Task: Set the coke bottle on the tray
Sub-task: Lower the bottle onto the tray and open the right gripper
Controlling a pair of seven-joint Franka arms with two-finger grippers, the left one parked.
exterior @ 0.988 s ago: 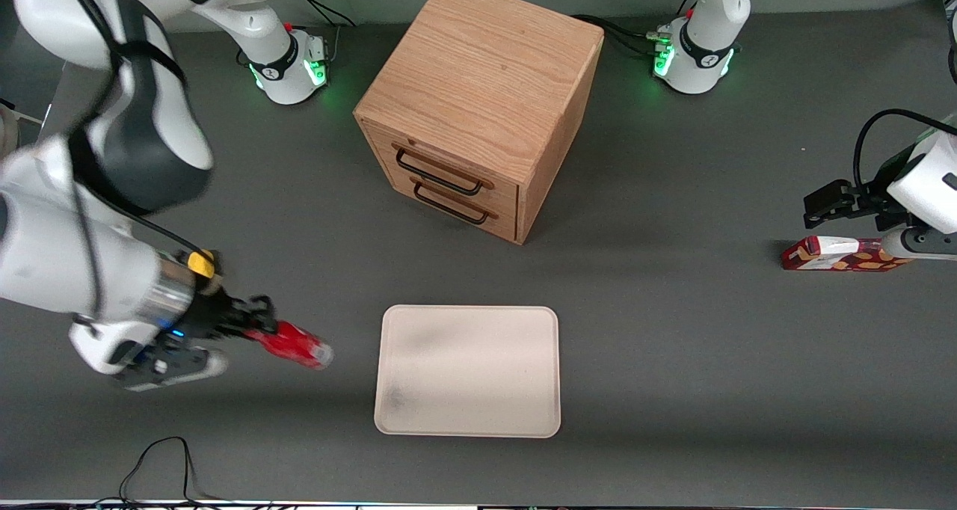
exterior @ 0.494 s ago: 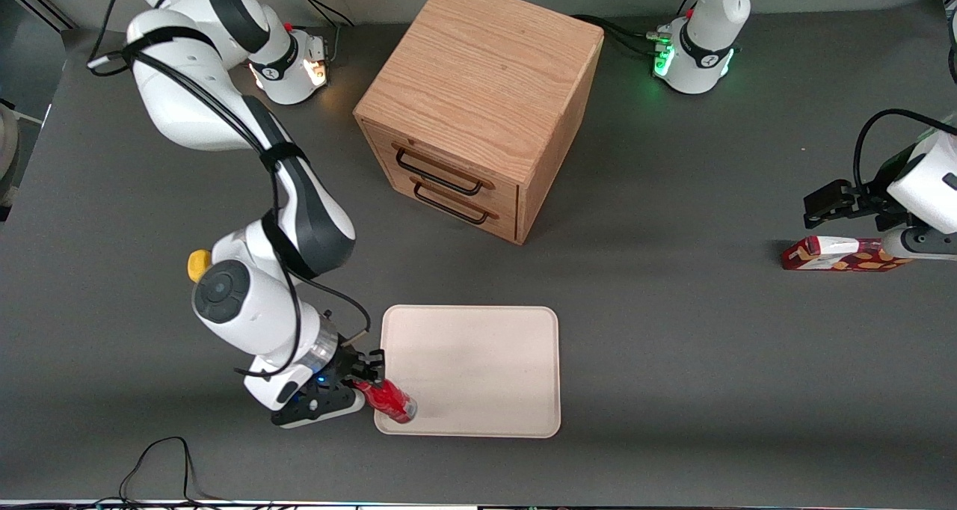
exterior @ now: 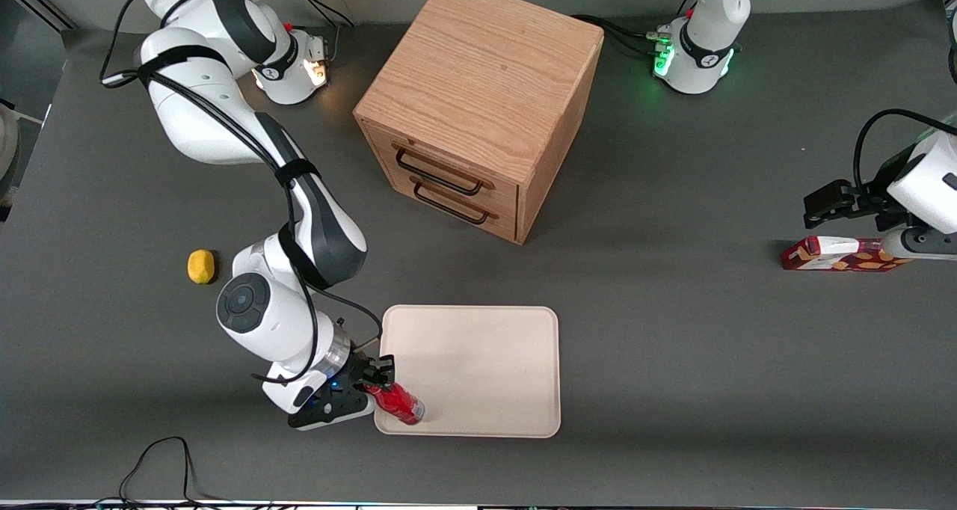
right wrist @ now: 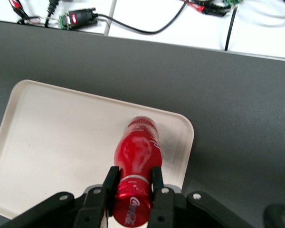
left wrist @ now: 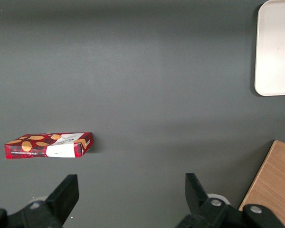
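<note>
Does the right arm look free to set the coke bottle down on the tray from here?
Probably yes. The gripper holds the coke bottle over the tray's corner nearest the working arm, and nothing else lies on the tray under it.

The claw [exterior: 379,384] sits at the tray's [exterior: 478,323] corner nearest the front camera on the working arm's end, its fingers [right wrist: 111,182] closed on the bottle [exterior: 398,404]. From the claw toward the parked arm, the tray surface is bare and open. Farther from the camera than the claw stands the wooden cabinet [exterior: 478,106], the one tall obstacle. The lemon [exterior: 200,266] lies on the table well apart from the claw. The carton [exterior: 841,254] lies at the parked arm's end.
</note>
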